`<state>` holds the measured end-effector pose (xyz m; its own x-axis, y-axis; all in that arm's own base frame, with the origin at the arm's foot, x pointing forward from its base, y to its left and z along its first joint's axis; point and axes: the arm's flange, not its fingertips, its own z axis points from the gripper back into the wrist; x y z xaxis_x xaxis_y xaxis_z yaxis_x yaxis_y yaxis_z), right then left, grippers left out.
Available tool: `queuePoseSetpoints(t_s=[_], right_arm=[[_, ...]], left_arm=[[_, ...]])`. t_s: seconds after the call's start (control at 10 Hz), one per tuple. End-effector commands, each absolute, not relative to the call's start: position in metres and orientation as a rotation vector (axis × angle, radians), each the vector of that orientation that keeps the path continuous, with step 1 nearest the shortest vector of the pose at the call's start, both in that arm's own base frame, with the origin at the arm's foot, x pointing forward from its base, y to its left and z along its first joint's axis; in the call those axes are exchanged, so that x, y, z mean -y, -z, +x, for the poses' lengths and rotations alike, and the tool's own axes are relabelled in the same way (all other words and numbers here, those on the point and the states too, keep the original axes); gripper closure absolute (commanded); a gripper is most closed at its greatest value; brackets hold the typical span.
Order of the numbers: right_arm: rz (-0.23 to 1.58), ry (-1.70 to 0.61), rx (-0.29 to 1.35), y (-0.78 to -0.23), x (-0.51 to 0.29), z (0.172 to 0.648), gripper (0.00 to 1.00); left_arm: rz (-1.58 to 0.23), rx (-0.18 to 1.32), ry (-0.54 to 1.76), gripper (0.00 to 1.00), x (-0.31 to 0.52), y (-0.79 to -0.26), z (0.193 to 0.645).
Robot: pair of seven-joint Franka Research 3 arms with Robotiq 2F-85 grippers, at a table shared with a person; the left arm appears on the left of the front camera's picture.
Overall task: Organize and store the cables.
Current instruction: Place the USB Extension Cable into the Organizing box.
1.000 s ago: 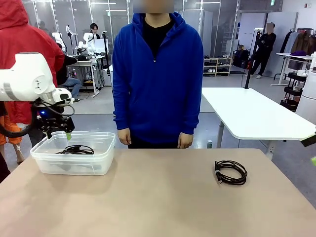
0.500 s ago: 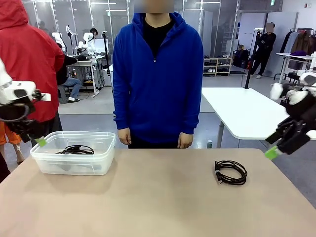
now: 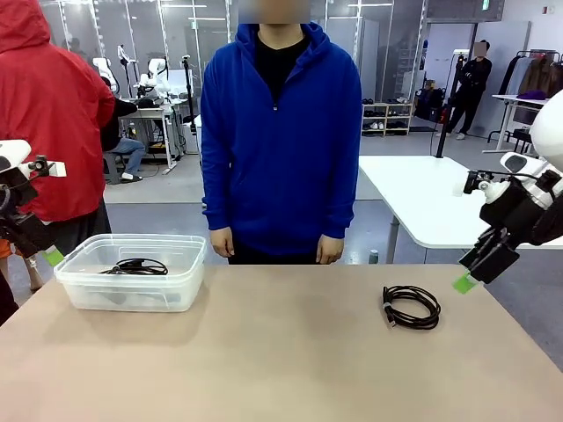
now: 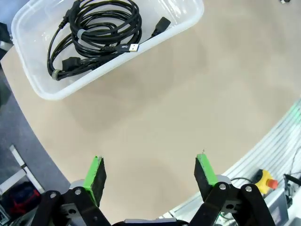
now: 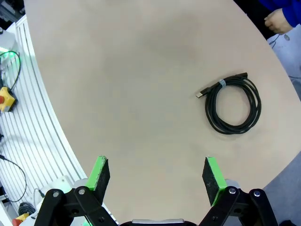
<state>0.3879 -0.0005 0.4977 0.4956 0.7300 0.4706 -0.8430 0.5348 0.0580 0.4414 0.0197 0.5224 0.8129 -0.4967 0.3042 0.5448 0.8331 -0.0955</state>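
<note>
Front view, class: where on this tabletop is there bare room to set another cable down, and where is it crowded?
The beige tabletop is bare between the clear plastic bin at its left and the coiled black cable at its right, and along the whole near edge. Inside the bin it is crowded with coiled black cables.

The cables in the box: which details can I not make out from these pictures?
- Front view: the frosted wall of the box blurs the cables; no count possible.
- Left wrist view: the coils overlap and the top edge cuts them, so the number is unclear.
- Print on the USB plug: too small to read.
</note>
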Motion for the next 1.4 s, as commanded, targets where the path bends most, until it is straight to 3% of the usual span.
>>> queuePoseSetpoints(t_s=[0.0,0.2,0.7,0.9,1.3], right_arm=[[0.283,-0.974,0.430,-0.503,-0.003,0.383,0.00],[0.295,-0.979,0.426,-0.501,-0.001,0.386,0.00],[0.234,-0.601,0.307,-0.465,-0.029,0.473,0.00],[0.204,-0.461,0.280,-0.437,-0.040,0.507,0.00],[0.158,-0.309,0.269,-0.382,-0.080,0.555,0.00]], left_arm=[[-0.157,0.271,0.542,0.05,-0.017,-0.523,0.448],[-0.109,0.295,0.641,0.05,-0.010,-0.534,0.428],[-0.154,0.371,0.856,0.05,0.007,-0.565,0.328],[-0.133,0.485,0.977,0.05,0.007,-0.567,0.291],[-0.070,0.536,1.117,0.05,0.008,-0.563,0.270]])
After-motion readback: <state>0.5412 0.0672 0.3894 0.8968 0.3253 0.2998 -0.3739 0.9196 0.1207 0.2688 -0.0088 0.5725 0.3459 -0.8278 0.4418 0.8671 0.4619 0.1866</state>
